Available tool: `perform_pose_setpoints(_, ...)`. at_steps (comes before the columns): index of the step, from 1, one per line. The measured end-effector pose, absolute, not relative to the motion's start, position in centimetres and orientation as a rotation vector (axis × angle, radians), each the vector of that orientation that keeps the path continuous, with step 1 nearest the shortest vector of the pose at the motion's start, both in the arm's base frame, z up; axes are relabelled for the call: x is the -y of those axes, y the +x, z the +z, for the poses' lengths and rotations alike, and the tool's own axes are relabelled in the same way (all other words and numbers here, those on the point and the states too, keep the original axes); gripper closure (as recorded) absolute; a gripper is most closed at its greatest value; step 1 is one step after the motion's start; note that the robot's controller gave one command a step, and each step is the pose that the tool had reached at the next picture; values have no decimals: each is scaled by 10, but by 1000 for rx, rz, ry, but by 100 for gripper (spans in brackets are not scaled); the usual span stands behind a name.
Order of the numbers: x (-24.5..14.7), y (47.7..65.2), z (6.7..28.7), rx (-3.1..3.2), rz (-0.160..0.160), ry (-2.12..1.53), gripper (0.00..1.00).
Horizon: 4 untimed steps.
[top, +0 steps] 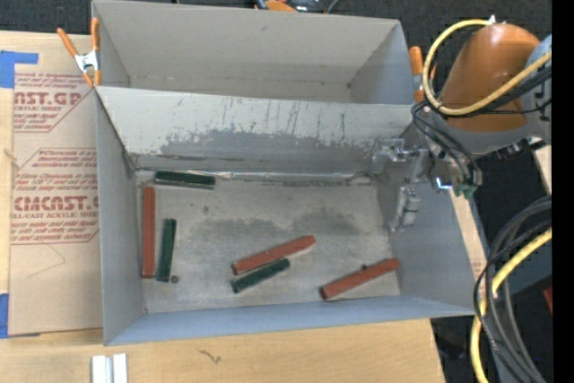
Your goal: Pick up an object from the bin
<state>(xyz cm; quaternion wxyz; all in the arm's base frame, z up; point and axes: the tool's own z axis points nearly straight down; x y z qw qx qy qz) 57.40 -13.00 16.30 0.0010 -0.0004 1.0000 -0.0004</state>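
**Pincer low at the right wall; six sticks on the bin floor**

Silver two-finger pincer (pixel 408 209) hangs inside the grey metal bin (pixel 269 76), in its right part, close to the right wall and pointing down toward the floor; whether it is apart or together cannot be told from this angle. Above it and to the right sits the rounded orange wrist cover (pixel 491 67), with a yellow cable (pixel 433 58) looped round it, over the bin's right rim.

Nearest thing: the front-right red stick (pixel 359 279), flat and narrow, material not clear; it lies on the floor near the front wall, in front of the pincer and a little left of it, apart from it; it is slanted, with its right end toward the back.

Further left, mid-floor, a pair: the centre red stick (pixel 273 254) and the centre green stick (pixel 260 275), dark and shorter; both slant the same way as the first; the green one lies on the front side, just beside the red; touching or not, cannot tell.

At the left wall: the left red stick (pixel 148 231), long, lying front to back along the wall; the left green stick (pixel 166 249), dark, parallel and just beside it on its right.

Back left: the back green stick (pixel 184 180), dark, lying crosswise along the foot of the sloped back wall; well apart from the pincer.
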Motion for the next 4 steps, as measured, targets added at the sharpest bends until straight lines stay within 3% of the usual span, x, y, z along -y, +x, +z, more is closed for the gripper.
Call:
perform_pose_setpoints(1,75,509,68,-3120,3,-405,0)
perform_pose_setpoints(2,46,481,125,-3131,3,-235,0)
perform_pose_setpoints(3,63,486,71,-3096,-3,-448,0)
perform_pose_setpoints(4,62,483,70,-3107,0,-451,100)
